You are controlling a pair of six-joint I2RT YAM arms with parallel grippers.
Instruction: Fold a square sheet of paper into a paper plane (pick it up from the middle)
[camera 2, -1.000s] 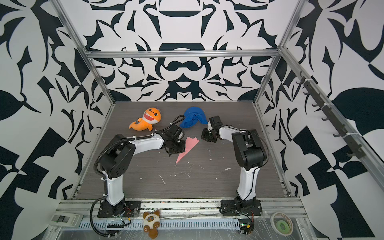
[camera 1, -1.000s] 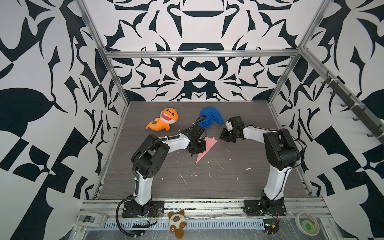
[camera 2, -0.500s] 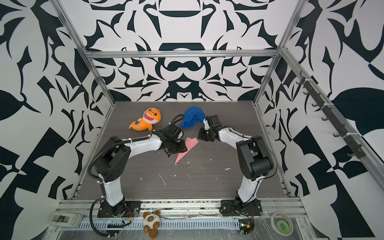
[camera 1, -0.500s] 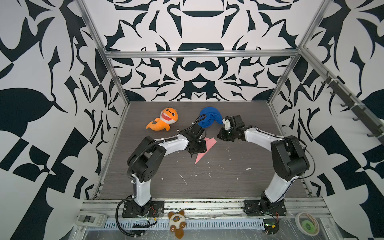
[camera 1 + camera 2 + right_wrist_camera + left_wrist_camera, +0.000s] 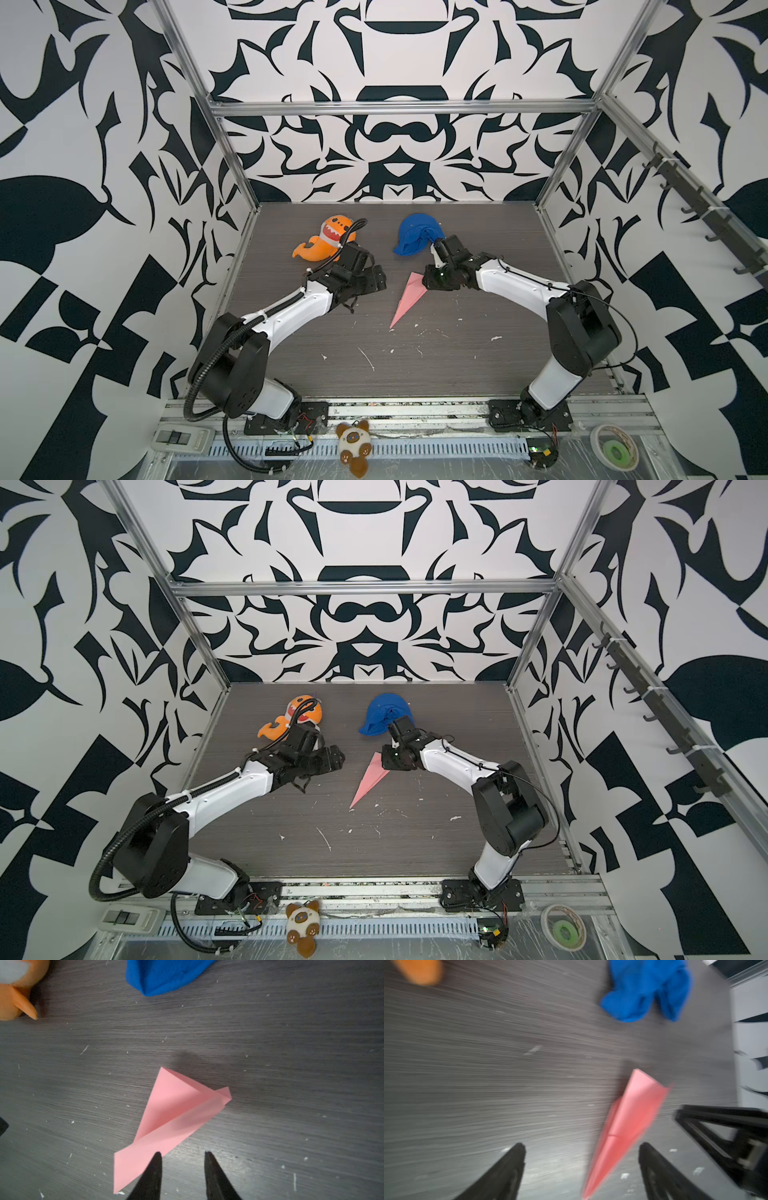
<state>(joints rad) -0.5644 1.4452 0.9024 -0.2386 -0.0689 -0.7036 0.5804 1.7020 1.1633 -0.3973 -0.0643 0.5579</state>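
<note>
**Plane down on table, both grippers open and empty**

Top views: the plane [image 5: 409,297] lies flat mid-table [image 5: 457,353], nose toward the front edge. The left gripper [image 5: 376,278] is beside it, apart. The right gripper [image 5: 428,282] is at its tail end; can't tell if they touch. A plush [image 5: 328,245] and a cloth [image 5: 415,239] sit behind.

Left wrist: blurred. The jaws are spread wide with nothing held. The plane [image 5: 629,1124] is on the table ahead, nearer one finger.

Right wrist: the jaws are partly open with nothing between them. One fingertip [image 5: 156,1160] overlaps the plane's [image 5: 172,1118] edge; contact unclear.
</note>
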